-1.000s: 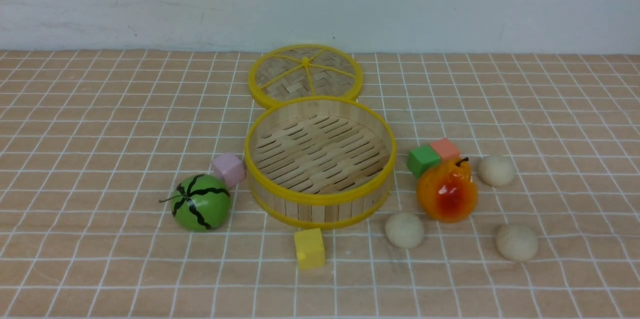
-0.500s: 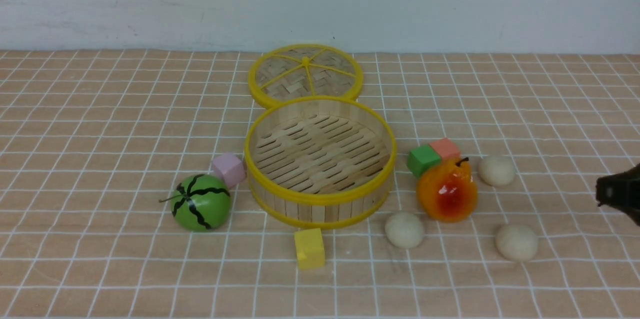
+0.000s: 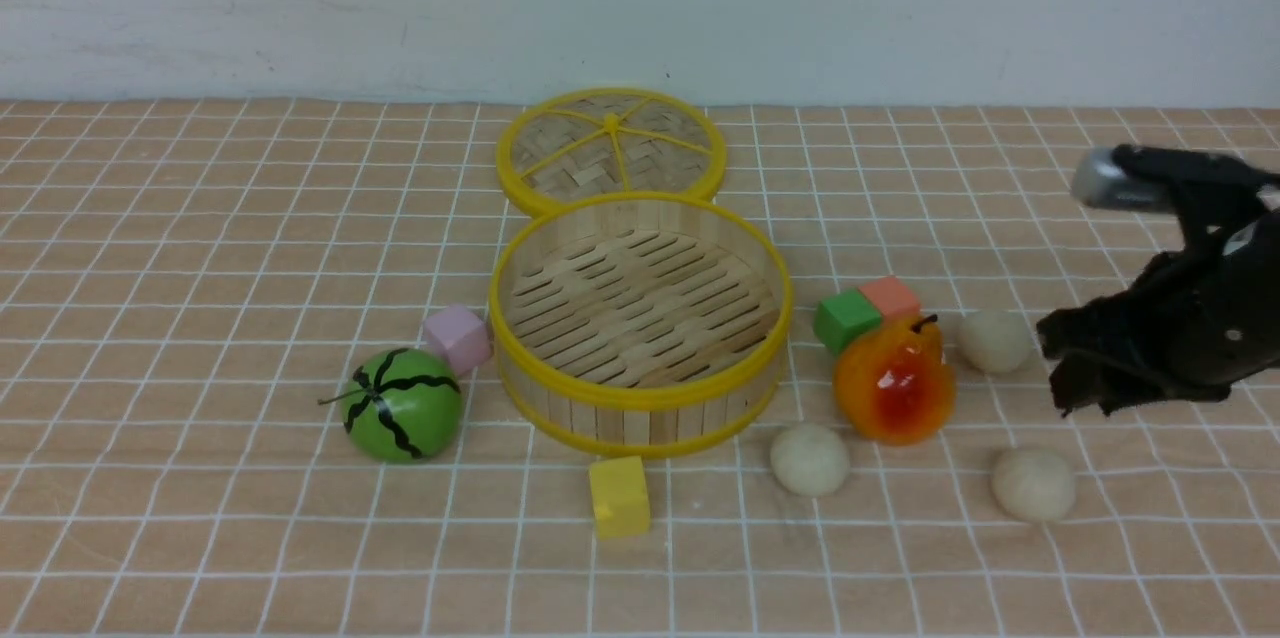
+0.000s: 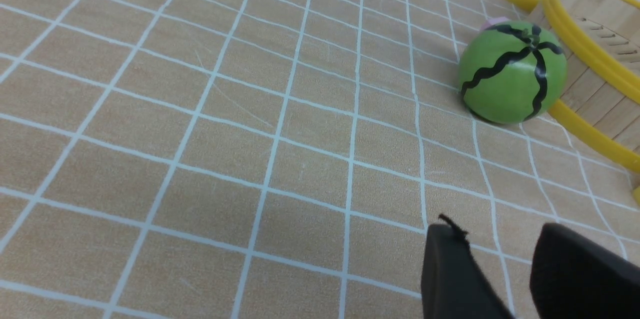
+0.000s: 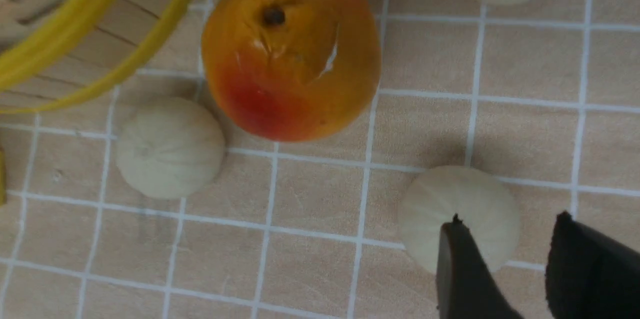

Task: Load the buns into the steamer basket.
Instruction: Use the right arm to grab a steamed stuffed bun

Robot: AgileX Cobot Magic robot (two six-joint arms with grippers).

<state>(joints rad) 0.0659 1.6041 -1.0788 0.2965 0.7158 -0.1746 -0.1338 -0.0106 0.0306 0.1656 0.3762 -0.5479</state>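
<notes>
On the checked tan cloth (image 3: pixel 200 268), off to the right of the steamer basket (image 3: pixel 640 400), all three buns (image 5: pixel 170 149) are sitting out in the open, none of them in the basket yet. They're small off-white balls, matte and kinda doughy looking. In the right wrist view you can make out faint pleat lines fanning across their tops.

The front bun (image 3: pixel 809 459) sits near the basket's wall, just beside the glossy orange-red fruit (image 3: pixel 893 388). The far bun (image 3: pixel 993 341) is on the other side of that fruit, a bit farther back. The right bun (image 3: pixel 1033 484) is the one furthest out, well apart from the basket.

The right gripper (image 3: pixel 1058 373) hangs above the cloth just to the right of the far bun and behind the right bun. Its fingers are spread with nothing between them. In its wrist view one finger overlaps the right bun's edge, but I can't tell if it's actually touching.

The left gripper (image 4: pixel 495 231) only shows in its own wrist view. Its fingers are also apart and empty, over bare cloth, with the toy watermelon (image 3: pixel 402 404) well away from it next to the basket.

The woven lid (image 3: pixel 610 148) lies right behind the basket, and a green block (image 3: pixel 846 320) and a salmon block (image 3: pixel 889 296) are tucked behind the fruit.
</notes>
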